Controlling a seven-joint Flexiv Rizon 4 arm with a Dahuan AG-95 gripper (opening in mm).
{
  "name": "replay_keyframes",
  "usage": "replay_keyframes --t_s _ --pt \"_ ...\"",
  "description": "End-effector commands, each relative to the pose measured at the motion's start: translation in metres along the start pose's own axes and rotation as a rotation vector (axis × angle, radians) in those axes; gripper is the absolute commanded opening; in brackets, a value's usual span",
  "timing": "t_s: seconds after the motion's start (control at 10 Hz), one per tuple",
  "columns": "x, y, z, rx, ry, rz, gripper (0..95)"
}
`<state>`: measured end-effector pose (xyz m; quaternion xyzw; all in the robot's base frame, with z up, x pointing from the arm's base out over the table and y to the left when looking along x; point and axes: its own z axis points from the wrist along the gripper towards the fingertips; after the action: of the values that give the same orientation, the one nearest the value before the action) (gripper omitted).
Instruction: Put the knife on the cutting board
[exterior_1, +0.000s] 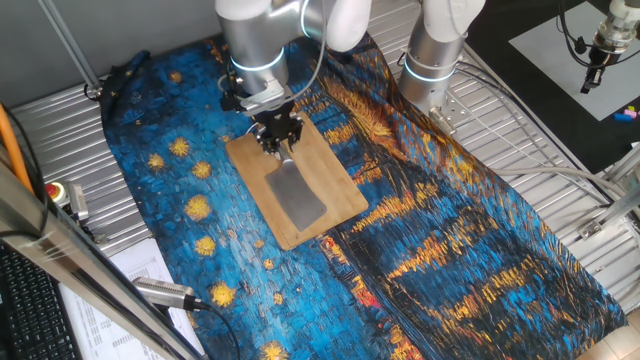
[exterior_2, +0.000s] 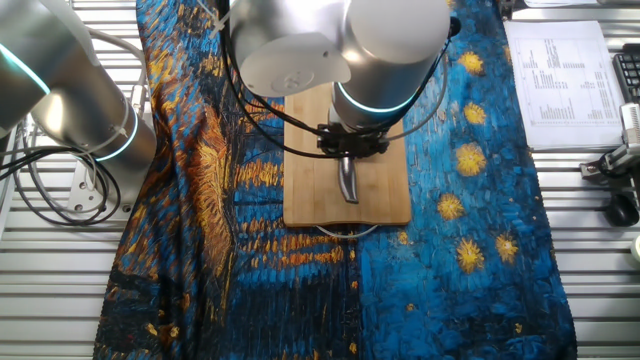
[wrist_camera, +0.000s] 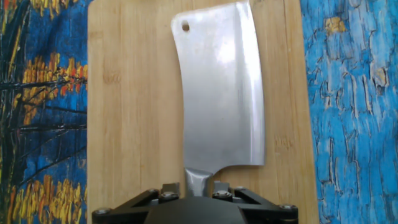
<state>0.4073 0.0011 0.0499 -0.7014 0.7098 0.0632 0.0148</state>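
Note:
The knife (wrist_camera: 217, 99), a grey all-metal cleaver, lies flat along the middle of the light bamboo cutting board (wrist_camera: 130, 124), its blade pointing away from the hand. In one fixed view the blade (exterior_1: 298, 198) rests on the board (exterior_1: 340, 178). My gripper (exterior_1: 278, 138) stands upright over the handle end, with its fingers (wrist_camera: 171, 188) above the steel neck, not shut on the knife's handle. In the other fixed view the handle (exterior_2: 347, 183) sticks out below the gripper (exterior_2: 350, 150) over the board (exterior_2: 390, 200). The arm hides the blade there.
The board lies on a blue and orange painted cloth (exterior_1: 450, 240) that covers the table. A silver-and-black cylindrical tool (exterior_1: 165, 293) and papers (exterior_1: 140, 270) sit at the cloth's edge. A second arm's base (exterior_1: 432, 60) stands behind it. Metal slats surround the cloth.

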Motion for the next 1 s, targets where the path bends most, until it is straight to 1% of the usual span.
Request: replay_keyframes --t_s 0.1,0.3,0.5,0.6,0.7,0.8,0.9,1.0 --pt "0.001 0.000 0.000 0.000 -0.001 -0.001 38.0" --pt "0.000 -0.002 -0.005 -0.002 0.001 0.016 38.0" --pt "-0.001 -0.014 -0.015 -0.016 0.013 0.037 38.0" --pt "-0.003 -0.027 -0.026 -0.022 0.009 0.063 38.0" --pt "-0.004 -0.034 -0.040 -0.022 0.024 0.137 38.0" --pt "-0.004 -0.038 -0.050 -0.017 0.040 0.206 38.0" --pt "-0.004 -0.045 -0.061 -0.010 0.051 0.274 0.0" --pt "-0.004 -0.062 -0.079 -0.010 0.057 0.343 0.0"
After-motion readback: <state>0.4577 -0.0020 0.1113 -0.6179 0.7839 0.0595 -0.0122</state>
